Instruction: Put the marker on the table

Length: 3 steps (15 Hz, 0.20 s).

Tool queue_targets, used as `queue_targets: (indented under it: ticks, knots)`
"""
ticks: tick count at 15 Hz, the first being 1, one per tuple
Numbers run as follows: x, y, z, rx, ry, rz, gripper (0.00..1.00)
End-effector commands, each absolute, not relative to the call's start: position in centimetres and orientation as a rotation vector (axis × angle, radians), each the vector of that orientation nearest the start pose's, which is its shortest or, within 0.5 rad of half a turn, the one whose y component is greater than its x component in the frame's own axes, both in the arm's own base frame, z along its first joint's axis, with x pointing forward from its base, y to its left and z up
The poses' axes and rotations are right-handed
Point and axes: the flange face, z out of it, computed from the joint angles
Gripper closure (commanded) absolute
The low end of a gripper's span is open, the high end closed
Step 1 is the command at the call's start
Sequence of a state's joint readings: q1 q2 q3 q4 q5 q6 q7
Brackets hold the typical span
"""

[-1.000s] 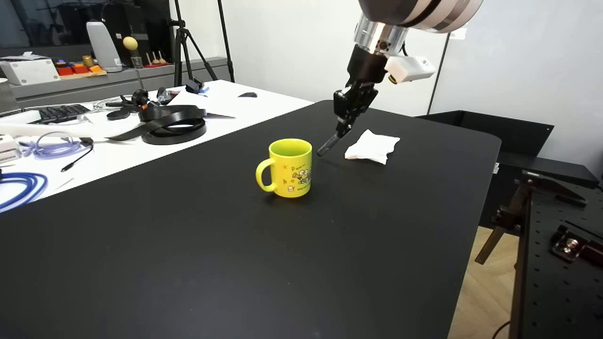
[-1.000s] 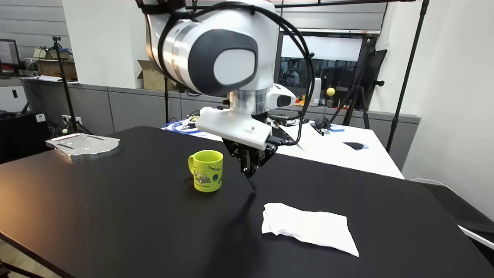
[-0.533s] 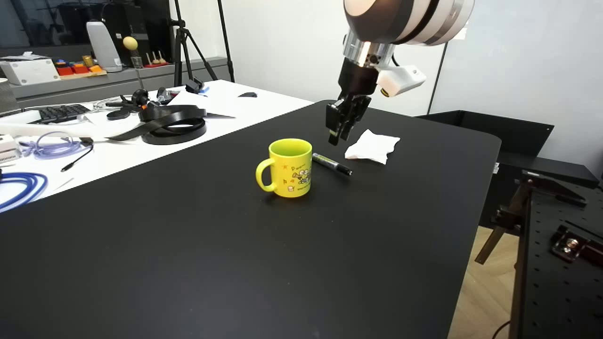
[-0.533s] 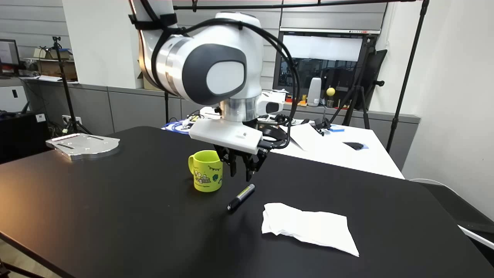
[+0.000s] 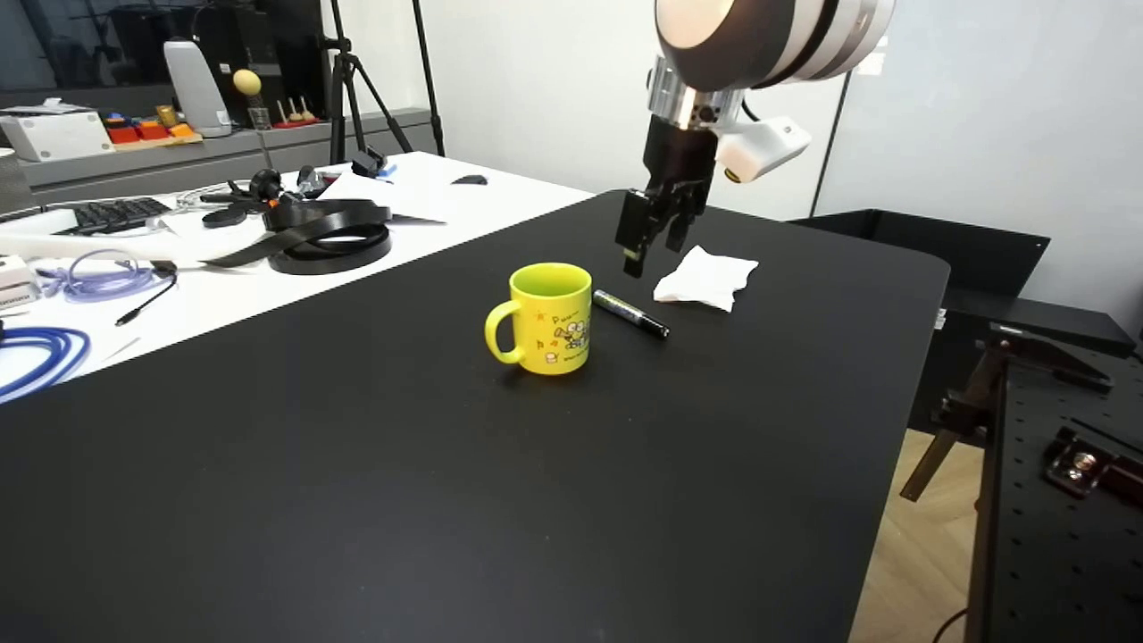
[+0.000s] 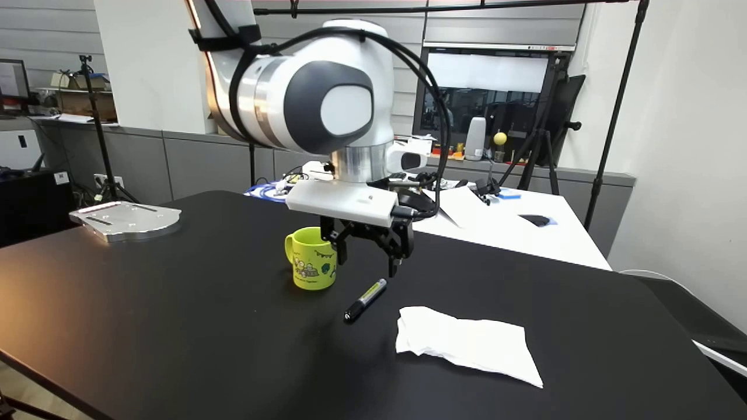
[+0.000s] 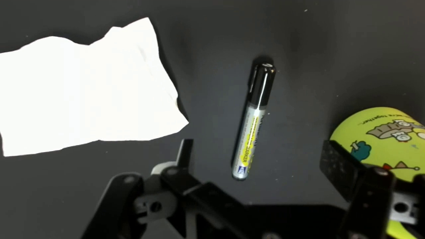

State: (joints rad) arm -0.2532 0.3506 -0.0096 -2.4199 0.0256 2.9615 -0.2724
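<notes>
The marker [image 5: 630, 314], silver with a black cap and a yellow label, lies flat on the black table [image 5: 402, 491] beside the yellow mug. In the wrist view the whole marker [image 7: 251, 132] shows, its cap pointing away from the gripper. My gripper [image 6: 367, 268] hangs above the table just over the marker's silver end, with its jaws spread wide. Nothing is held: in the wrist view the fingers of the gripper [image 7: 257, 142] stand apart on either side, and neither touches the marker.
The yellow mug [image 6: 314, 262] stands upright close to one finger; in the wrist view that finger overlaps the mug [image 7: 375, 132]. A crumpled white paper [image 6: 467, 344] lies on the marker's other side. A metal plate [image 6: 128, 219] sits at the table's far edge. A cluttered white-topped table [image 5: 500, 192] adjoins.
A second ago the marker hung tilted in the shut jaws. The jaws have opened wide and the marker has dropped flat onto the table. The arm has come down slightly.
</notes>
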Motion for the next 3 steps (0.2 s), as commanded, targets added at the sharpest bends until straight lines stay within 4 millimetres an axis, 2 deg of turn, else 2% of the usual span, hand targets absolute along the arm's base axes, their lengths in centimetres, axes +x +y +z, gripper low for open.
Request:
queue_targets:
  ticks: [1, 3]
  knots:
    - [49.0, -13.7, 21.6, -3.240, 0.042, -0.291, 0.00]
    - [48.9, -13.9, 23.1, -3.290, 0.027, -0.272, 0.00]
